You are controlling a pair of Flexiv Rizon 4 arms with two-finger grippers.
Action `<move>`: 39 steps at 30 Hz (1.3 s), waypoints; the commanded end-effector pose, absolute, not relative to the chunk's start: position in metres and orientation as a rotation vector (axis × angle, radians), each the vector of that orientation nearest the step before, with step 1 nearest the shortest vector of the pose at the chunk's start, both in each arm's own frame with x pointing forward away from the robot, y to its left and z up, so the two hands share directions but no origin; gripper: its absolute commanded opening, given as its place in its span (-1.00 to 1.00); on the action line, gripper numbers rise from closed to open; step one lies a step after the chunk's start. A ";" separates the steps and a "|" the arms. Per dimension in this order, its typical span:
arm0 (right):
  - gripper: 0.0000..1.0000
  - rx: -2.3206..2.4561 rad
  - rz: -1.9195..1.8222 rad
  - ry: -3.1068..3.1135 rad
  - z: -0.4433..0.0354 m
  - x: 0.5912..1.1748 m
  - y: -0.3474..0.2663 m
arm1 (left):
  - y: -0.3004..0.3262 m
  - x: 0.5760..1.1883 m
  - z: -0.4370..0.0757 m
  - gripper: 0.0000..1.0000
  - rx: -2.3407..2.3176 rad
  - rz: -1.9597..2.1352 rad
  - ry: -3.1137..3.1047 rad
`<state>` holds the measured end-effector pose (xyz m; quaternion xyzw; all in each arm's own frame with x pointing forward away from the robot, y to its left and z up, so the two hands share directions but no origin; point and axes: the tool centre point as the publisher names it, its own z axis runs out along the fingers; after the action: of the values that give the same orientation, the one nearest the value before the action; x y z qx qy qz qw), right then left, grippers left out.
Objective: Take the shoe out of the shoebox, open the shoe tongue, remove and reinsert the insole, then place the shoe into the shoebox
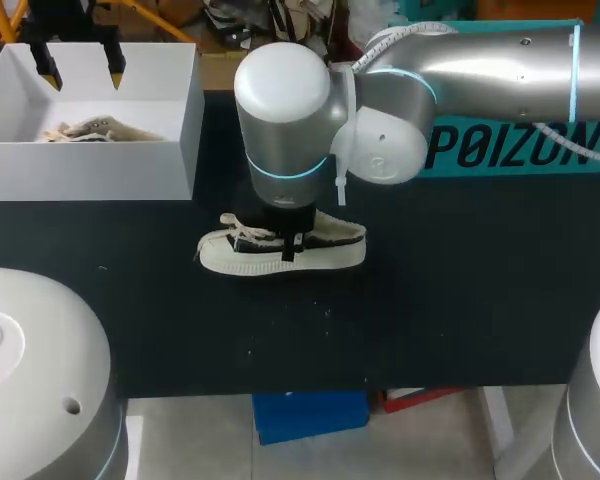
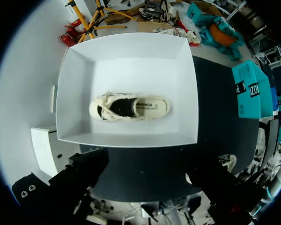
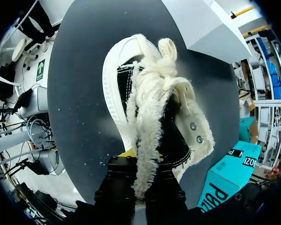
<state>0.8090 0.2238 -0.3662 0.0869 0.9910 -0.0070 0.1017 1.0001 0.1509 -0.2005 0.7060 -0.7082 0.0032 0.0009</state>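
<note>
The right gripper has its fingers closed on the frayed upper of the canvas shoe, which stands on the black table near the middle. The left gripper hangs with fingers apart above the white shoebox at the far left, where a second shoe lies inside.

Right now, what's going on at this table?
The right claw, reaching across to mid-table, is shut on the tongue of a cream shoe. That shoe rests on the black table, already out of the box. The left claw hangs open above the white box, where a second shoe lies. I can't tell from here whether the insole has been pulled.
</note>
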 end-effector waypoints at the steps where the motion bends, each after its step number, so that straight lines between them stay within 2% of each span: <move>1: -1.00 0.272 -0.015 2.941 -0.380 0.811 0.228 | 0.151 1.000 -0.200 1.00 2.218 0.005 -2.223; 23: -1.00 0.359 -0.020 2.954 -0.382 0.808 0.231 | 0.151 1.000 -0.200 1.00 2.218 0.005 -2.223; 39: -1.00 0.369 0.014 2.995 -0.400 0.794 0.243 | 0.151 1.000 -0.200 1.00 2.218 0.005 -2.223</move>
<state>0.7929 0.2401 -0.3945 0.1226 0.9904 0.0034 0.0643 1.0001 0.1508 -0.2005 0.7060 -0.7082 0.0032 0.0009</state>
